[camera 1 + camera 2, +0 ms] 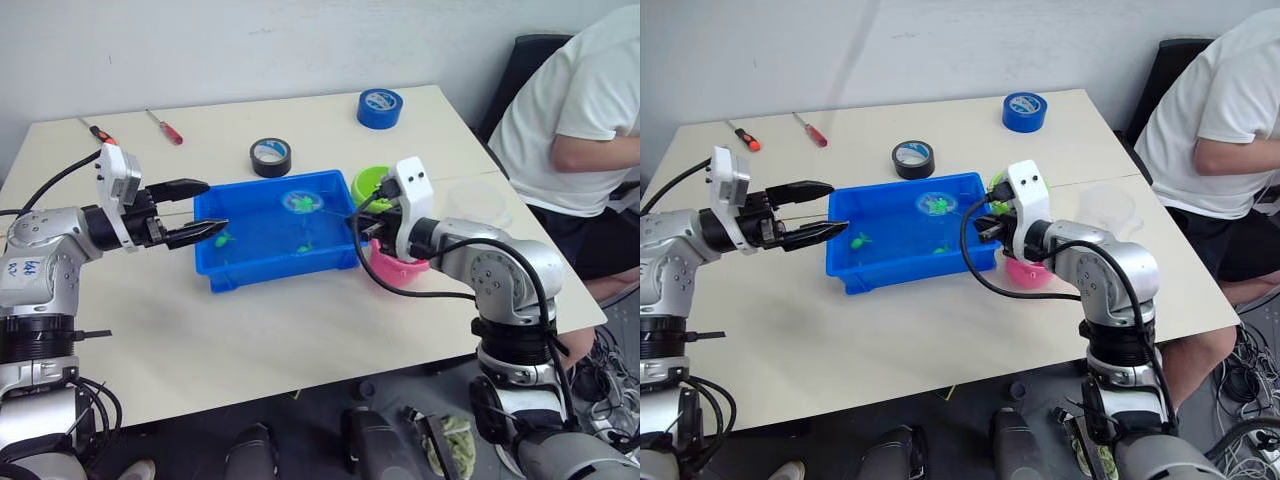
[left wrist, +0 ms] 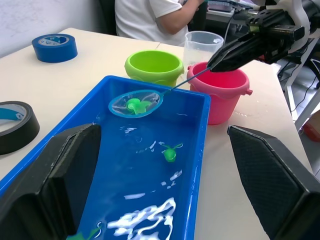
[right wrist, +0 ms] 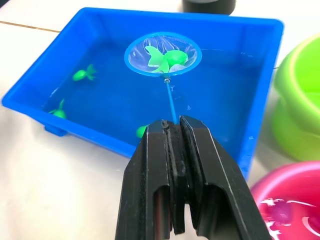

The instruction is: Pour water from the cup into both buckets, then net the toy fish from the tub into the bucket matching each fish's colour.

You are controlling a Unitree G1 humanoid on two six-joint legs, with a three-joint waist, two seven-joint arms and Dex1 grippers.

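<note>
While its two black fingers press together on the thin handle, the right gripper (image 3: pixel 172 131) holds the net (image 3: pixel 163 53) out over the tub (image 1: pixel 232 272), with the hoop raised above the water toward the tub's far side. One green toy fish (image 3: pixel 166 60) lies in the mesh. The right gripper itself sits just beyond the tub's right end, above the pink bucket (image 2: pixel 222 89), which stands against that end of the tub and has a pink fish (image 3: pixel 281 212) in its water. The lime green bucket (image 2: pixel 153 66) stands just behind the pink one, beside the tub's far right corner, and the clear cup (image 2: pixel 201 45) stands upright on the table behind the two buckets, toward the seated person (image 1: pixel 585 110) in a white shirt at the table's right edge. Across the tub, the left gripper (image 1: pixel 206 209) has its fingers spread apart with nothing between them, its tips reaching over the tub's left rim. Three more green fish stay in the water: one (image 3: pixel 83 75) near the left end, another (image 3: pixel 59 111) by the near left corner, and a third (image 2: pixel 170 153) near the middle of the tub. On the tabletop beyond the tub lie a black tape roll (image 1: pixel 270 157), a blue tape roll (image 1: pixel 380 108) and two screwdrivers (image 1: pixel 165 128) with red handles near the far left corner.
</note>
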